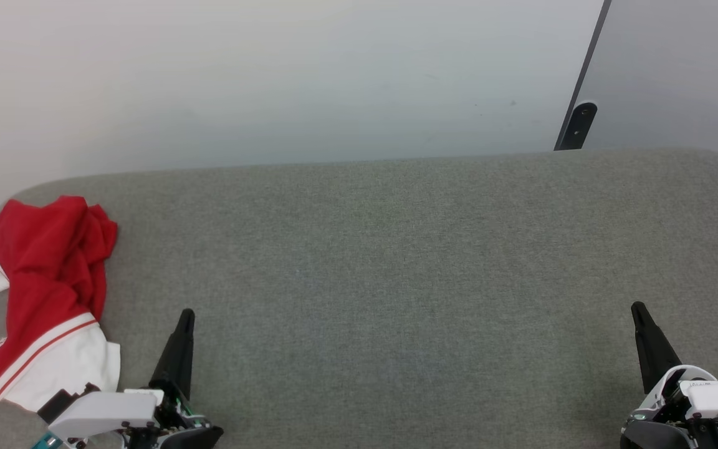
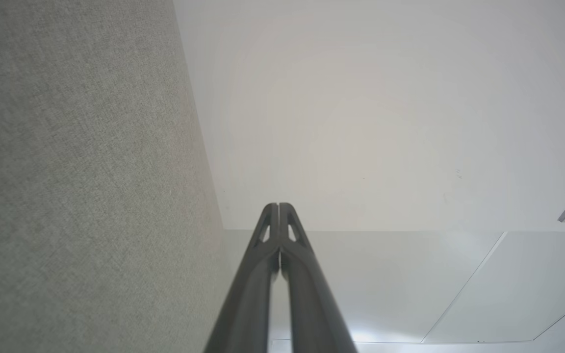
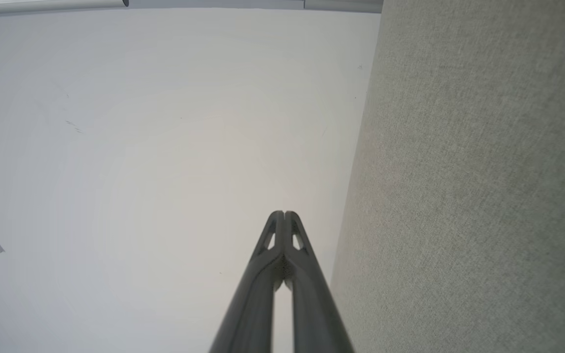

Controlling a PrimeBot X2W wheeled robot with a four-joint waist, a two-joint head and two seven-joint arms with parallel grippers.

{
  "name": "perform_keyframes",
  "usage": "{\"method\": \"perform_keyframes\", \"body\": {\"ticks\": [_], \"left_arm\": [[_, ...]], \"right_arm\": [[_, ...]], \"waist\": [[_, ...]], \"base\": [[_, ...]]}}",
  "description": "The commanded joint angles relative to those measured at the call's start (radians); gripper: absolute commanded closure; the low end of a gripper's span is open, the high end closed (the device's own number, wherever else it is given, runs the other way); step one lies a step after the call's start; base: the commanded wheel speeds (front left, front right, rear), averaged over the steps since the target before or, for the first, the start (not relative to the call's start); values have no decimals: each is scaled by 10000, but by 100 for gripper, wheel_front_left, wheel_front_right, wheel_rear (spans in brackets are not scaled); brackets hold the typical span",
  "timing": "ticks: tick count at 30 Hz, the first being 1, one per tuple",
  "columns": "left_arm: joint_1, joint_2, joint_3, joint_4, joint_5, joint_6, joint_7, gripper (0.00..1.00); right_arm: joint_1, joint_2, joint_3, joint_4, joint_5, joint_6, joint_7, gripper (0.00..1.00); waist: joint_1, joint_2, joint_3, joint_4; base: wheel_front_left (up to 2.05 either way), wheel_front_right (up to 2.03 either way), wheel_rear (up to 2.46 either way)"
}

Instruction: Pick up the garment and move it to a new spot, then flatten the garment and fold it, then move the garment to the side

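The garment (image 1: 47,274) is soft red cloth, matt and creased, with smoother white cloth at its sleeve ends. The table (image 1: 396,262) is covered in grey woven cloth, matt and rough-grained. My left gripper (image 2: 278,207) and right gripper (image 3: 284,214) have dark fingers that look like smooth matt plastic with a faint sheen. My left wrist housing (image 1: 103,411) looks like white plastic, slightly glossy. The wall (image 1: 272,75) is smooth, pale and matt.
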State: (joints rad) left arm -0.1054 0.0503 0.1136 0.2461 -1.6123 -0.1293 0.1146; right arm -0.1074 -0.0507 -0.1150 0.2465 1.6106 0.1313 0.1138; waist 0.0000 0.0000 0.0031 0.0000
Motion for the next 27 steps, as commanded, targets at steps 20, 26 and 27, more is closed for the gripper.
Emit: {"method": "perform_keyframes", "body": {"ticks": [20,26,27], "left_arm": [[319,-76,-71,264,58,15,-61,0],[445,-18,-292,63,364,12,-357,0],[463,1,-336,37,434,11,-412,0]], "right_arm": [[279,32,37,256,-12,0,-44,0],[464,-26,203,29,-251,-1,-305,0],[493,-56,235,13,-349,-1,-357,0]], "waist": [[0,0,0,2],[0,0,1,10],[0,0,1,13]], "base": [[0,0,0],[0,0,0],[0,0,0]]}}
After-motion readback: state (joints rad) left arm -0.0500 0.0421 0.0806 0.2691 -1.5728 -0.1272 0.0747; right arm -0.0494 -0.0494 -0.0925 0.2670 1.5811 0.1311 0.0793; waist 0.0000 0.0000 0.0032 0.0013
